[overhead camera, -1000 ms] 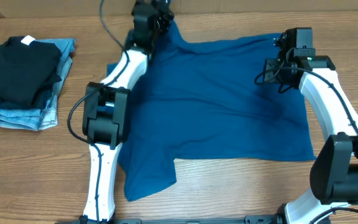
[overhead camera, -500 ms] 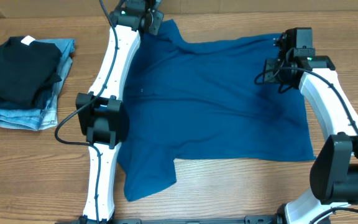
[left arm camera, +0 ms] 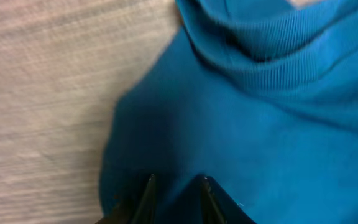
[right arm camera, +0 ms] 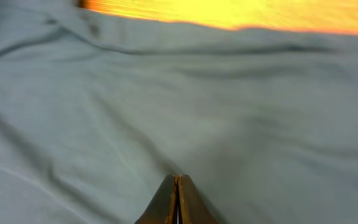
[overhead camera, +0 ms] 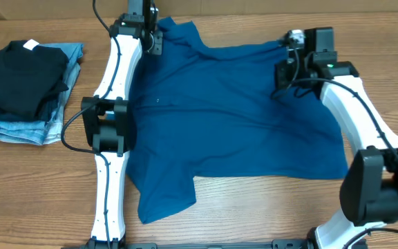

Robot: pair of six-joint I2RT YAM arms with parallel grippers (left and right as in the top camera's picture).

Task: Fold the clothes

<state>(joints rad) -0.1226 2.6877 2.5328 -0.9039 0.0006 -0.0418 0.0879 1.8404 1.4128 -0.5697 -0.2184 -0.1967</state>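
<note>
The clothes (overhead camera: 233,111), one teal-blue shirt, lie spread over the middle of the wooden table (overhead camera: 268,207). My left gripper (overhead camera: 150,38) is at the shirt's far left corner beside the collar. In the left wrist view this gripper (left arm camera: 177,182) is closing on a ridge of blue fabric (left arm camera: 278,124) close to the collar. My right gripper (overhead camera: 282,69) is at the shirt's far right corner. In the right wrist view it (right arm camera: 177,177) is shut tight, and creases in the cloth (right arm camera: 166,93) run to its tips.
A folded black garment (overhead camera: 23,76) lies on light-blue jeans (overhead camera: 19,128) at the table's left edge. Bare wood (left arm camera: 42,93) shows left of the shirt's edge. A strip of table (right arm camera: 229,12) shows beyond the shirt's far edge.
The left arm came down toward the shirt and its jaws narrowed onto fabric. The right gripper shut and moved left, drawing the far right corner inward.
</note>
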